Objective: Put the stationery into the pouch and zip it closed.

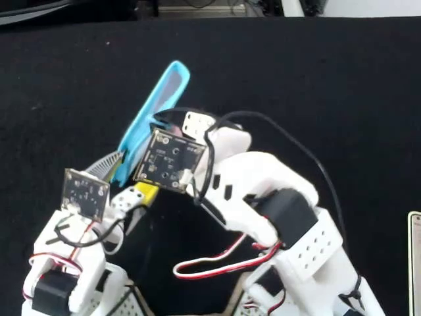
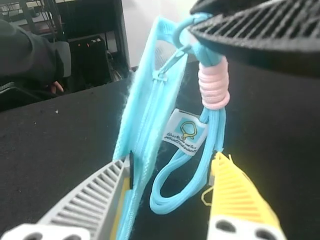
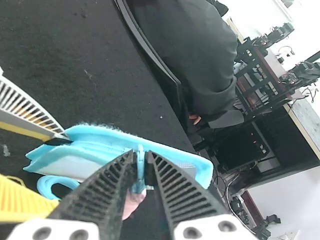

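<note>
Right gripper (image 3: 141,156): jaws pinched on the zip pull (image 3: 140,172). Left gripper (image 2: 171,157): jaws spread, the end of the pouch (image 2: 145,115) lying against the grey one (no firm clamp evident). The pouch stands on edge over the bench (image 1: 316,79). Assessed step: zipping. Next move requires the left to clamp that end while the right draws the pull along.

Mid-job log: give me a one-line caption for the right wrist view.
Right tool shut on the zipper pull of the blue pouch, above the black table.
</note>
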